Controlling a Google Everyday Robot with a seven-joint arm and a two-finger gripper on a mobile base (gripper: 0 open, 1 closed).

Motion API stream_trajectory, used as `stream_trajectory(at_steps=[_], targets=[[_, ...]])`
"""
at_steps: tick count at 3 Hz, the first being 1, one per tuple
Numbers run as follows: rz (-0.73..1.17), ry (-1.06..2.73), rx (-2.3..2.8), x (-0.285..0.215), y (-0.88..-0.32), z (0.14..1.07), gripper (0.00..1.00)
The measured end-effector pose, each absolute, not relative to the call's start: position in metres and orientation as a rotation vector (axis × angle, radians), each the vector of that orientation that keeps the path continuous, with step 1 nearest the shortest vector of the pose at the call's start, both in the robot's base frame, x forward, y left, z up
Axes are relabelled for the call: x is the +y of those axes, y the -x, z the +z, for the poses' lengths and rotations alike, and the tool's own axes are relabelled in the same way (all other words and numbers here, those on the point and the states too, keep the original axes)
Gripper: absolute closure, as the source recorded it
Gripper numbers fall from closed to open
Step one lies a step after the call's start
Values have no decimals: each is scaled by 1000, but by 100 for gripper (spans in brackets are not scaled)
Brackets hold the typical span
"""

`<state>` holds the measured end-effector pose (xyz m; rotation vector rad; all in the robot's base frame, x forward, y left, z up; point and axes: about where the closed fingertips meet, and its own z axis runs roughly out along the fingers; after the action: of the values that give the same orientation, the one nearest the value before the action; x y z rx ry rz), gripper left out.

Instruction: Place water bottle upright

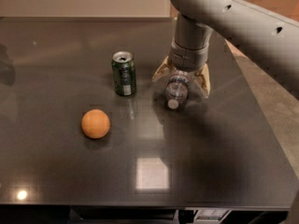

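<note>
The water bottle point(176, 91) lies on its side on the dark table point(70, 41), right of centre, with its white cap pointing toward the near edge. My gripper point(183, 80) hangs straight above it, open, with one tan finger point(160, 71) on the bottle's left and the other on its right. The fingers straddle the bottle's body and do not squeeze it. The bottle's far end is hidden under the wrist.
A green soda can point(124, 73) stands upright just left of the bottle. An orange point(96, 123) sits nearer the front left. The table's right edge point(261, 125) runs close behind the arm, with floor beyond it.
</note>
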<state>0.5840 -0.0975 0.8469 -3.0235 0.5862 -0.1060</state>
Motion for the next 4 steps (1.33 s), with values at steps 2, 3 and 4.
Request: stream_trajectory(at_steps=[2,3,4], targets=[[-82,3050,590,-95,-586,849,61],[-16,2943,703,-96,-585,864,83],[52,2742,873,-89,-576,896,100]])
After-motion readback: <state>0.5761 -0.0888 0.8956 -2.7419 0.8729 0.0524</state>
